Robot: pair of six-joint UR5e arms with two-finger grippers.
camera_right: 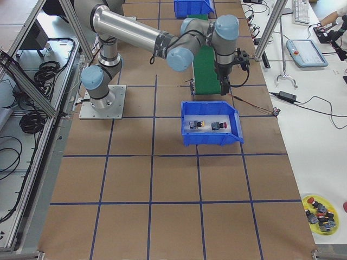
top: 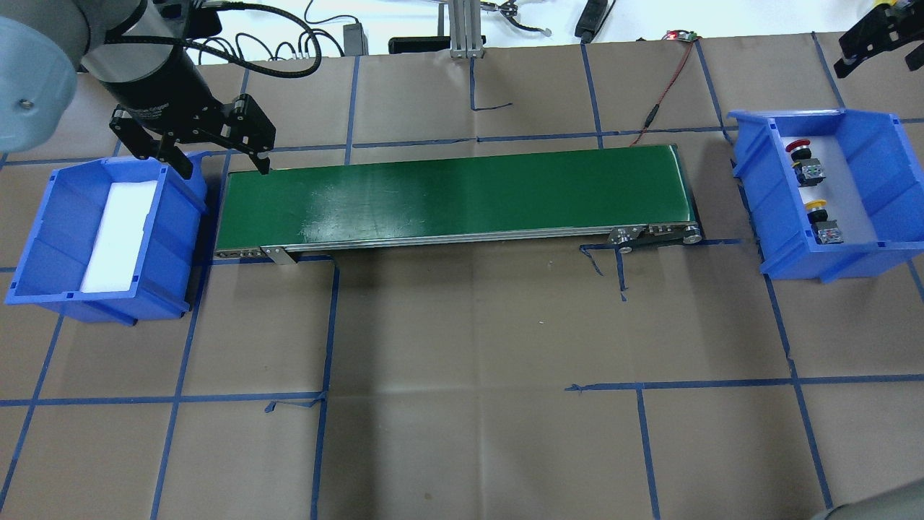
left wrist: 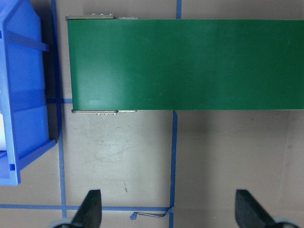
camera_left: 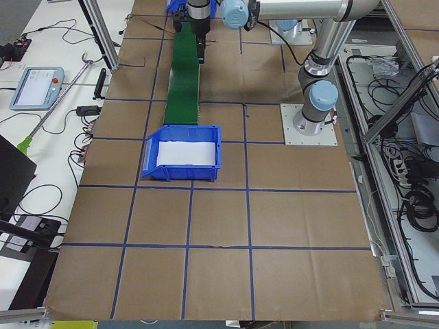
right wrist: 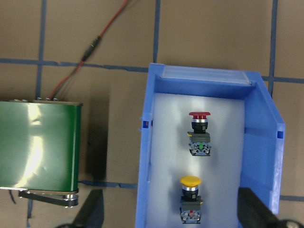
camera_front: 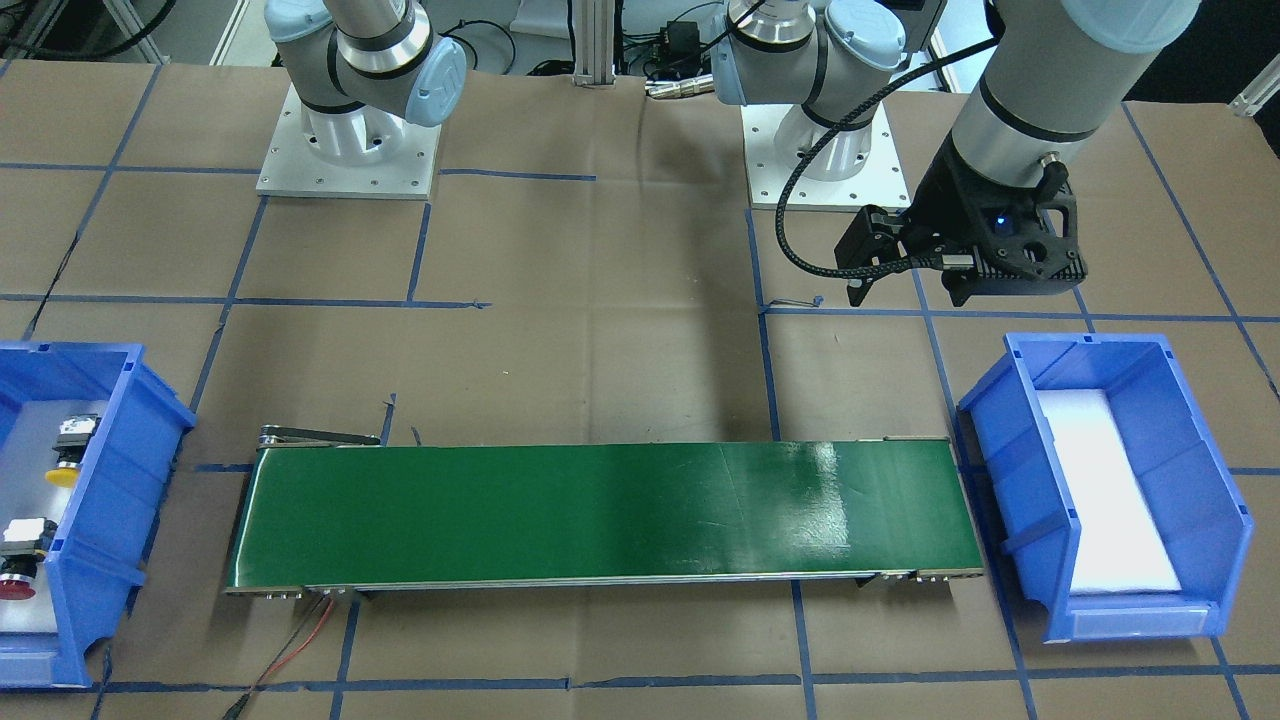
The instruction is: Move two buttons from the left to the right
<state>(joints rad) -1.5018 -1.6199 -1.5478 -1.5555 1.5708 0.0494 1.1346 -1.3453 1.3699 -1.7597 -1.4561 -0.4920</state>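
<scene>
Red button (right wrist: 200, 135) and yellow button (right wrist: 191, 199) lie apart in the blue bin (right wrist: 259, 142) just off one end of the belt (top: 462, 198). Right gripper (right wrist: 168, 204) hangs above them, spread, empty. Left gripper (top: 222, 162) is spread over the belt's other end. Best to centre on one button body, pinch its flat sides, and stay clear of the bin wall.

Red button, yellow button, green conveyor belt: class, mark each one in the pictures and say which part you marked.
red button (right wrist: 200, 115): right wrist view, on the red cap.
yellow button (right wrist: 190, 181): right wrist view, on the yellow cap.
green conveyor belt (top: 462, 198): overhead view, middle of its surface.
</scene>
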